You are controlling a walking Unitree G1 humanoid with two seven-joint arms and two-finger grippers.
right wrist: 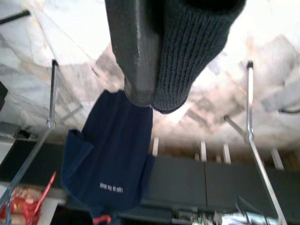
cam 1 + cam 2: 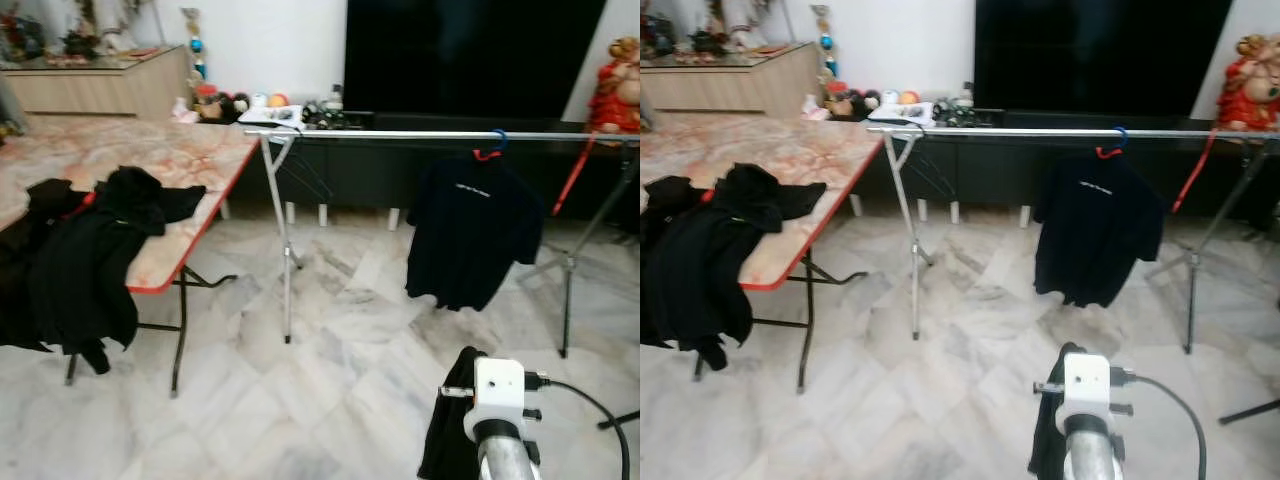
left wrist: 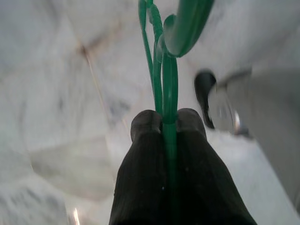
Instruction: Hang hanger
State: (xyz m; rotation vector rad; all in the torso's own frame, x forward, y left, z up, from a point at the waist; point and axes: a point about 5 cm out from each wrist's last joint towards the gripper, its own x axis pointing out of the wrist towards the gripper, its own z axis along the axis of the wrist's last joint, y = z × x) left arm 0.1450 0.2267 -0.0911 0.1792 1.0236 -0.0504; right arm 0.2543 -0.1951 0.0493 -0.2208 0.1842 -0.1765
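Observation:
My left gripper (image 3: 168, 123) is shut on a green hanger (image 3: 165, 70); its thin wires run out from between the two black fingers over the marble floor. My right gripper (image 1: 151, 102) is shut on a dark knit garment, which hangs down below it. The right arm (image 2: 497, 400) rises at the lower right of the eye views, short of the silver clothes rail (image 2: 400, 134). A dark navy T-shirt (image 2: 470, 235) hangs from the rail on a red hanger with a blue hook (image 2: 490, 148).
A folding table with a marbled top and red rim (image 2: 205, 215) stands at the left, with black clothes (image 2: 80, 250) heaped on it and draped over its edge. The rail's legs (image 2: 287, 260) stand on the marble floor. Behind it are a dark TV unit and a cabinet.

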